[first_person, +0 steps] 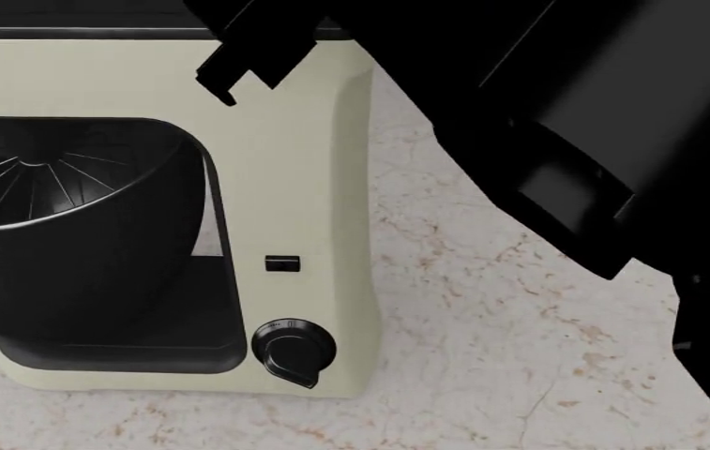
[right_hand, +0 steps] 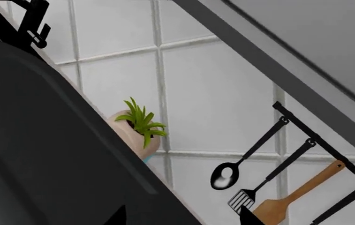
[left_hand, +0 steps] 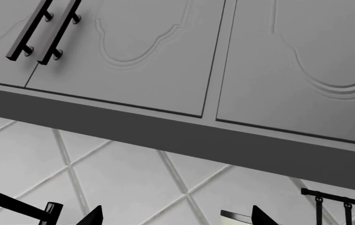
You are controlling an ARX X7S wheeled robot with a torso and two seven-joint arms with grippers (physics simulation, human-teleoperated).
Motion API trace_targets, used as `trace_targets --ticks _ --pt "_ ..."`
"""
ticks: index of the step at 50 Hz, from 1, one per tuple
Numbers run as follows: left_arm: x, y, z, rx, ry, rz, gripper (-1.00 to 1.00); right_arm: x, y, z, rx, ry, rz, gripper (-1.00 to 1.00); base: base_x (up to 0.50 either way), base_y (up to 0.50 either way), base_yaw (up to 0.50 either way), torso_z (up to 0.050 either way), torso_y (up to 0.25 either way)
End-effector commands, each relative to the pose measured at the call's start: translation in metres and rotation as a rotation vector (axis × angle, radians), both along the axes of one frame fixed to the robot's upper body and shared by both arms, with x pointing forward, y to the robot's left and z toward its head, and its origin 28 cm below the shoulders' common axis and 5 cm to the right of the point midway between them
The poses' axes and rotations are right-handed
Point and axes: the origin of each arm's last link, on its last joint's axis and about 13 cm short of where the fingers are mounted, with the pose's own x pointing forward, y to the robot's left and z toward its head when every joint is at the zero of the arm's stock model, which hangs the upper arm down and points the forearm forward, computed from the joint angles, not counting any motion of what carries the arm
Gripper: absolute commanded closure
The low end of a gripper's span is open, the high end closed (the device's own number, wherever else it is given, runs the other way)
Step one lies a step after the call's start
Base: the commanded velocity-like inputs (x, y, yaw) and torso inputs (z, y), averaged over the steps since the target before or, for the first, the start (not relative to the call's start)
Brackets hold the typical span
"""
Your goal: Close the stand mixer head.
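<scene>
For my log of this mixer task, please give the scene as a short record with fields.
mixer head: cream body in the left half of the head view
bowl: black mixing bowl
dial: black dial on the cream column
surface: marbled counter
arm: black robot arm above the mixer
grippers: open or shut cannot be told
wall: utensil rail, small potted plant

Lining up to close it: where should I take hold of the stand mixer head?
Its free upper edge, from above: the stand mixer head stands tilted back off the bowl, so that edge probably gives the most leverage downward.
</scene>
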Motion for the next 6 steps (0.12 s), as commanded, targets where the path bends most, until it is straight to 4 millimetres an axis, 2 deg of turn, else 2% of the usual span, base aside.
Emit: trace_targets --ticks 1,6 --pt "0.0003 0.0005 0.0002 -0.001 -0.001 0.002 -1.00 0.0107 0.0249 -0.0704 -0.158 0.395 0.192 -1.00 0.02 0.00 0.01 0.000 0.000" --pt "0.0002 0.0005 0.0003 -0.001 -0.001 0.001 -1.00 0.0102 0.0251 -0.0791 -0.168 0.410 0.195 -1.00 0.01 0.00 0.01 0.000 0.000"
